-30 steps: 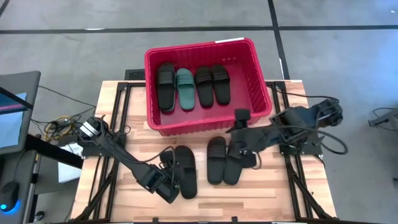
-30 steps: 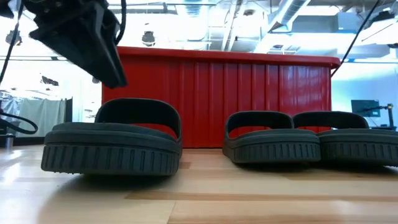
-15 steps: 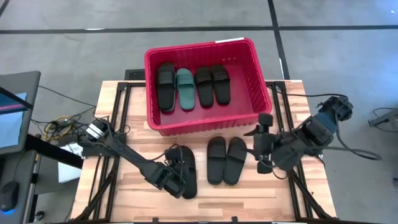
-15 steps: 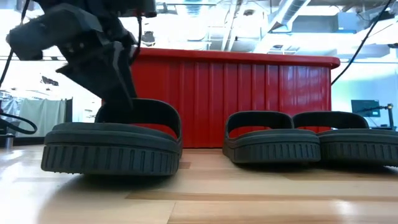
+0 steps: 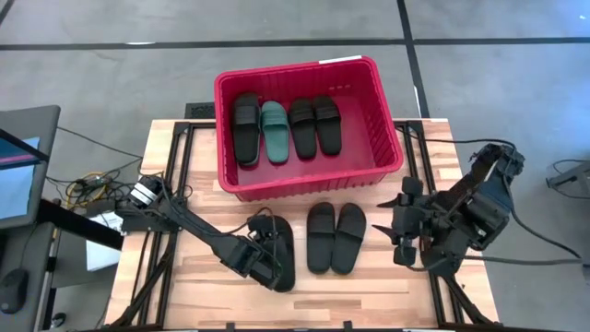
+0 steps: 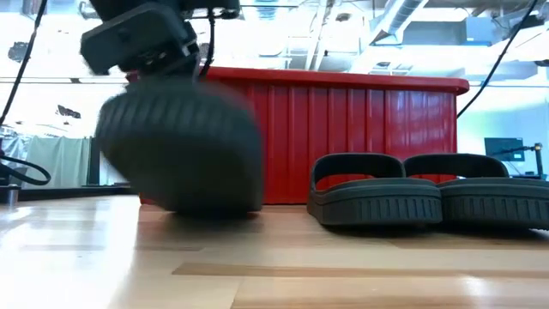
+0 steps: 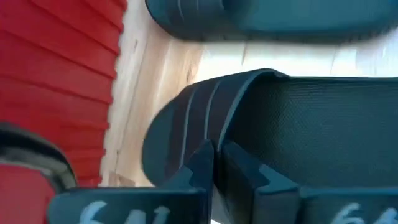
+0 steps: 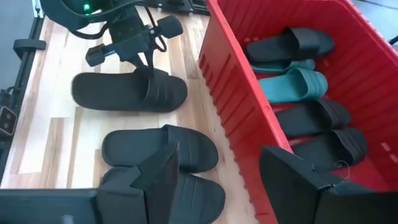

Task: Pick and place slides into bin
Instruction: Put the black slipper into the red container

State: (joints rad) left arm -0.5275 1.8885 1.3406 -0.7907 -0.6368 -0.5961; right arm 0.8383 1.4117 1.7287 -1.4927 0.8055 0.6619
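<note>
Centrally, a black ribbed slide (image 5: 279,251) tilts up off the worktop (image 5: 369,286). Left tool (image 5: 261,261) is clamped on its strap. Right tool (image 5: 403,224), fingers apart, hangs beside the bin (image 5: 387,129).

You're working on a light wood-plank table (image 5: 212,295) w/ black metal rails running front to back. Grey concrete floor (image 5: 111,74) all around, dark seam lines crossing it. Far left: a monitor (image 5: 18,175) on a stand, w/ a tangle of cables (image 5: 88,189) just beside the table edge. Low view shows bright overhead light, silver ceiling ducts (image 6: 403,17) and a screen (image 6: 504,154) far right.
</note>
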